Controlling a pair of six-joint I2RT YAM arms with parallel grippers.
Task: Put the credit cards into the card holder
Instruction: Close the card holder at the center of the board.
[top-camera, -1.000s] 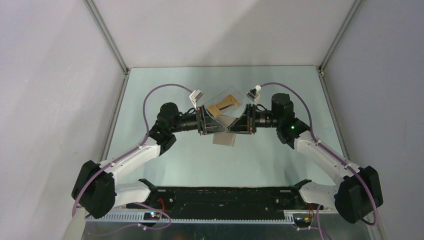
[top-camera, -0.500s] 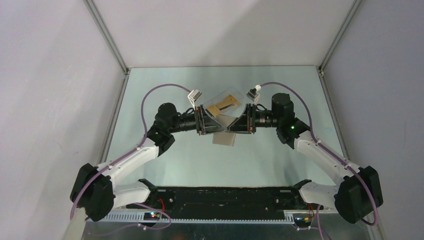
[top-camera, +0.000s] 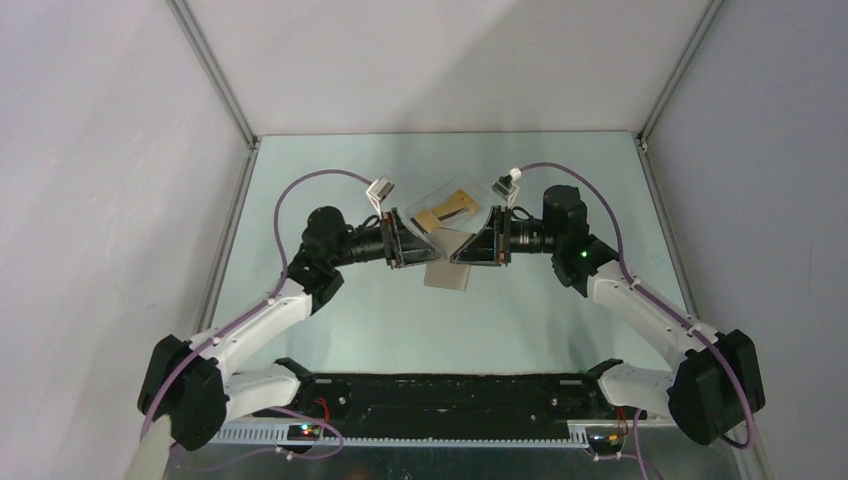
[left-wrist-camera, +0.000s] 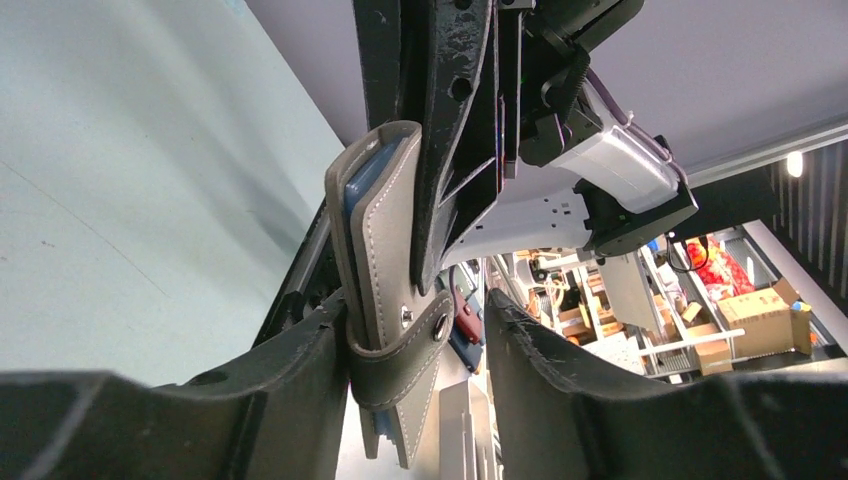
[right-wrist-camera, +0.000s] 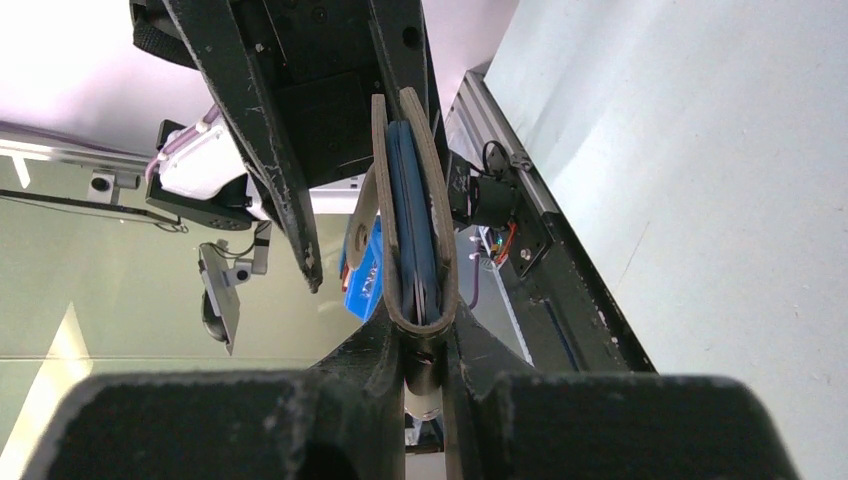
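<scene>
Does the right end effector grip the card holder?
Yes, the card holder is pinched at its folded edge inside the right end effector.

My white-and-black left arm (top-camera: 262, 315) and right arm (top-camera: 640, 300) wrist to wrist: left black two-finger gripper (left-wrist-camera: 412, 310) parted, right gripper (right-wrist-camera: 425, 335) clamped narrow.

— Where is the top camera sitting?
— High up, looking steeply down on the card holder (top-camera: 447, 276) from afar. Both wrist cameras are staring at it close up, from opposite sides.
</scene>
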